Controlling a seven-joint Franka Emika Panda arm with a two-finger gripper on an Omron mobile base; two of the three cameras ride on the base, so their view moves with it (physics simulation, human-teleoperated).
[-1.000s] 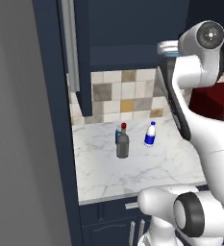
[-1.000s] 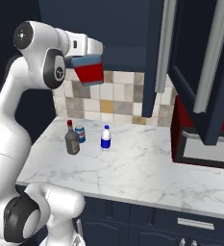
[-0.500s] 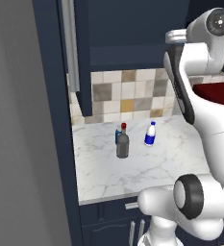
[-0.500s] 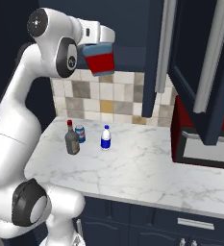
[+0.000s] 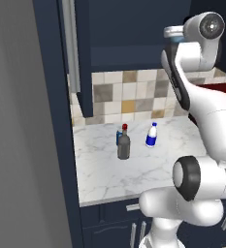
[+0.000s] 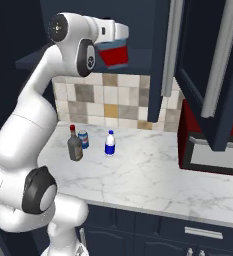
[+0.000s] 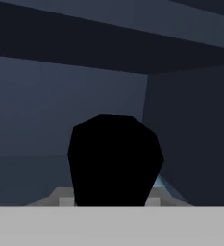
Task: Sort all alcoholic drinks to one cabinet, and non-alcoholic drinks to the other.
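The arm has lifted higher toward the open cabinet [image 6: 88,30]; its fingers [image 6: 119,44] stay clamped on the red bottle [image 6: 113,54], whose black cap [image 7: 114,158] now faces the dark interior.

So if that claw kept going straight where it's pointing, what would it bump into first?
Probably the back wall of the dark navy upper cabinet; the squat red black-capped bottle in the claw would touch first. Depth is unclear.

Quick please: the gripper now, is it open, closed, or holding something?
Gripper: shut on the squat red bottle, held up high at the open upper cabinet; the bottle's black cap faces the hand camera.
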